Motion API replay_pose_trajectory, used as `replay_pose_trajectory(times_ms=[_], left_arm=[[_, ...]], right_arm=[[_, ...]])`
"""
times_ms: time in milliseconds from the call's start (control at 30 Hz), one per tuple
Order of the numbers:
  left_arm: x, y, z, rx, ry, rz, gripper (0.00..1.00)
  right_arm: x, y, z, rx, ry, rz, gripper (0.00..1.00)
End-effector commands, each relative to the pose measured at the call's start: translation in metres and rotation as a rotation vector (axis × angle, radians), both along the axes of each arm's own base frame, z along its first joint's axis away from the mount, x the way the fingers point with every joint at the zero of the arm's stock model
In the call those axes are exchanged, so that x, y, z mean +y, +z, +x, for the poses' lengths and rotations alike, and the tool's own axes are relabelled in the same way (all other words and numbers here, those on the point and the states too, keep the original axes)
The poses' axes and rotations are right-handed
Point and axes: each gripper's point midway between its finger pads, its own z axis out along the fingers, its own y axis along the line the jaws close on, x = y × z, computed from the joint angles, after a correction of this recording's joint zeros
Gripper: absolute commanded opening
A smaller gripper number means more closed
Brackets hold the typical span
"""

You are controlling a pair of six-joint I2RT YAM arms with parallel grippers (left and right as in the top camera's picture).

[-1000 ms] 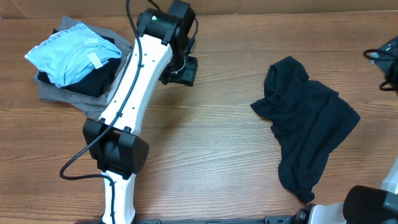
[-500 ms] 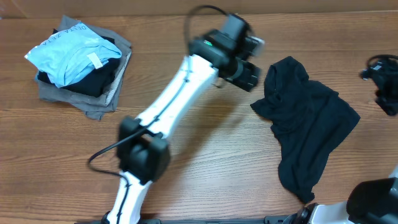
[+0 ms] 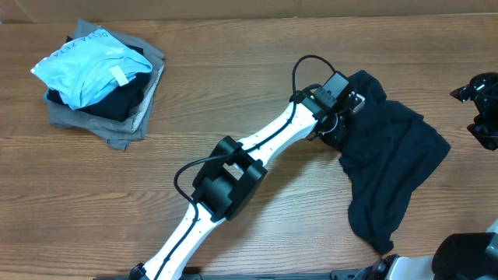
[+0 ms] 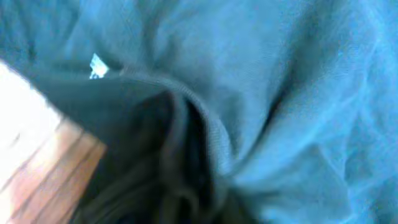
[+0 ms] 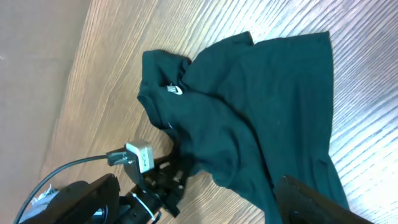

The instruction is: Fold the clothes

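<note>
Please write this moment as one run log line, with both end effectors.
fold: not started | black T-shirt: crumpled on table | left end effector: at shirt's left edge, grip unclear | right end effector: open, apart from shirt

Soft, even light on our table (image 3: 233, 78), faint shadows, our left wrist view a blue-tinted blur of black T-shirt (image 4: 298, 74), right wrist view sharp.

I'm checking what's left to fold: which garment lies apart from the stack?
The crumpled black short-sleeved T-shirt with a white logo, alone on the right; the light blue garment and grey garment are stacked at left.
</note>
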Motion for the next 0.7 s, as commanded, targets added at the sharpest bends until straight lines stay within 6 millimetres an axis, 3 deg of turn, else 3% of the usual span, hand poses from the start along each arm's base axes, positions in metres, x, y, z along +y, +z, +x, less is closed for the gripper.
replay_pose_trajectory(times_ms=[0, 67, 100, 167, 267, 333, 433, 567, 667], left_arm=[[0.026, 0.021, 0.019, 0.012, 0.094, 0.044, 0.04], [0.056, 0.039, 0.036, 0.005, 0.2, 0.113, 0.04], [0.106, 0.064, 0.057, -0.023, 0.354, 0.231, 0.04], [0.161, 0.091, 0.07, -0.048, 0.484, 0.339, 0.04], [0.231, 0.123, 0.076, -0.038, 0.597, 0.43, 0.04], [0.265, 0.134, 0.073, 0.006, 0.646, 0.455, 0.04], [0.305, 0.138, 0.061, 0.089, 0.695, 0.503, 0.08], [0.339, 0.134, 0.043, 0.189, 0.714, 0.586, 0.07], [0.348, 0.133, 0.038, 0.209, 0.702, 0.608, 0.07]], right_arm=[[-0.001, 0.015, 0.0, -0.037, 0.015, -0.044, 0.83], [0.001, 0.01, 0.0, -0.026, 0.019, -0.037, 0.83], [0.005, 0.001, -0.001, -0.005, 0.027, -0.029, 0.83], [0.007, -0.012, -0.004, 0.035, 0.035, -0.033, 0.83], [0.011, -0.037, -0.011, 0.113, 0.044, -0.051, 0.83], [0.014, -0.057, -0.015, 0.157, 0.057, -0.059, 0.84], [0.024, -0.091, -0.017, 0.195, 0.085, -0.045, 0.83], [0.044, -0.143, -0.02, 0.218, 0.135, -0.019, 0.82], [0.088, -0.169, -0.006, 0.064, 0.366, 0.059, 0.77]])
